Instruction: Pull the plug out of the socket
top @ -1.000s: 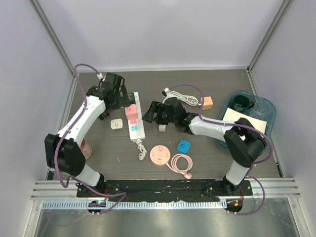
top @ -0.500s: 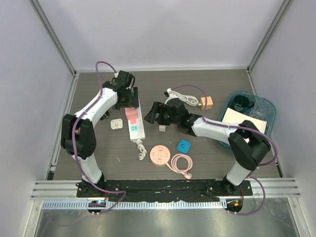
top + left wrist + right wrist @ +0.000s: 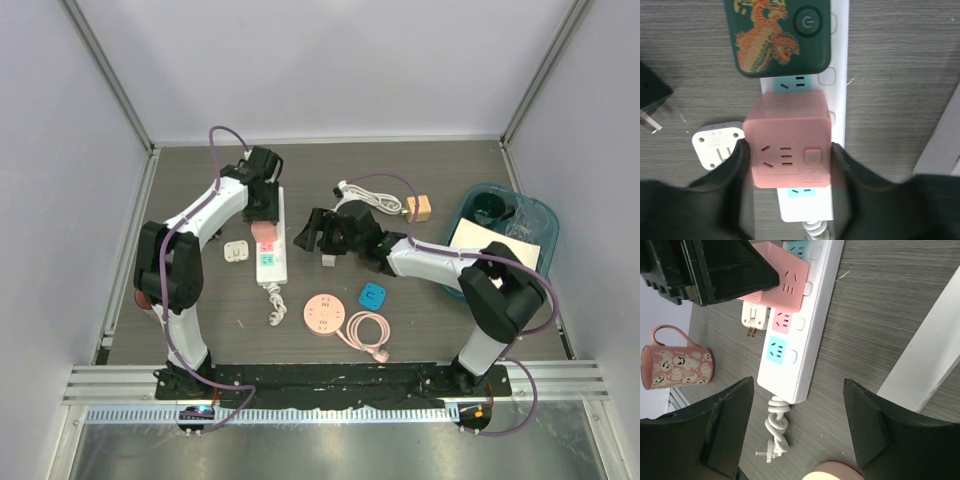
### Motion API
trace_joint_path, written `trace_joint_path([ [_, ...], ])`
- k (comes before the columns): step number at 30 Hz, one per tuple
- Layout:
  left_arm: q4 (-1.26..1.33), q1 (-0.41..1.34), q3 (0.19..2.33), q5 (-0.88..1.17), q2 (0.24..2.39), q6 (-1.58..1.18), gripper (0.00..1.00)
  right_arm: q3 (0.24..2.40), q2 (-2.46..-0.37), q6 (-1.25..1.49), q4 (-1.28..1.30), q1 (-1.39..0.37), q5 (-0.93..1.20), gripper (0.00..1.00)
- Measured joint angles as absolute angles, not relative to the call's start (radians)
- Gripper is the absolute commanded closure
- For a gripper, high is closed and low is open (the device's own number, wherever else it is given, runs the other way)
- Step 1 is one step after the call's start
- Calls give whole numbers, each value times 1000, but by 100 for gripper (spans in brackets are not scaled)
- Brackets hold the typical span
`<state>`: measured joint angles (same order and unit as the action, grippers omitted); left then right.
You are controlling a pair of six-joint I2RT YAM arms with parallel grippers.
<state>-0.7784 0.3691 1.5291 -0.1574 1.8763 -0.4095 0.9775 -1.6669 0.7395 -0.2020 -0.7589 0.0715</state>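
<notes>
A white power strip (image 3: 273, 264) lies left of centre on the table. A pink cube plug (image 3: 265, 231) sits in it, with a dark green adapter (image 3: 782, 35) plugged in just beyond. My left gripper (image 3: 788, 156) comes down over the pink plug (image 3: 787, 150), its fingers (image 3: 737, 161) pressed against both sides of the cube. My right gripper (image 3: 797, 387) hangs open just right of the strip (image 3: 812, 325), with nothing between its fingers. The strip's coiled white cord (image 3: 774, 432) lies below it.
A small white adapter (image 3: 236, 251) lies left of the strip, and a pink mug (image 3: 675, 362) farther left. A round pink socket (image 3: 325, 313), a blue cube (image 3: 373, 295) and a pink cable (image 3: 368, 333) lie in front. A teal bin (image 3: 468, 215) stands at the right.
My left arm swung right over the strip and its gripper closed from wide open onto the pink plug. The right arm stayed still.
</notes>
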Motion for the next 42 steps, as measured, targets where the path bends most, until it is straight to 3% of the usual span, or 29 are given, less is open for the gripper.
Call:
trace_joint_path([
  [1, -779, 369, 1529, -157, 1876, -402, 100, 981, -1677, 739, -205, -759, 72, 23],
  [13, -773, 363, 1509, -123, 1856, -393, 100, 1154, -1952, 780, -256, -757, 115, 24],
  [15, -775, 363, 1501, -109, 1849, -393, 100, 1182, -1990, 794, -268, -757, 120, 27],
  [21, -772, 361, 1497, -89, 1845, -396, 100, 1246, -2091, 824, -294, -758, 145, 57],
  [33, -772, 350, 1489, -83, 1837, -415, 100, 1232, -2109, 848, -329, -757, 139, 69],
  [42, -770, 332, 1484, -79, 1832, -416, 100, 1293, -2133, 841, -267, -762, 129, 71],
])
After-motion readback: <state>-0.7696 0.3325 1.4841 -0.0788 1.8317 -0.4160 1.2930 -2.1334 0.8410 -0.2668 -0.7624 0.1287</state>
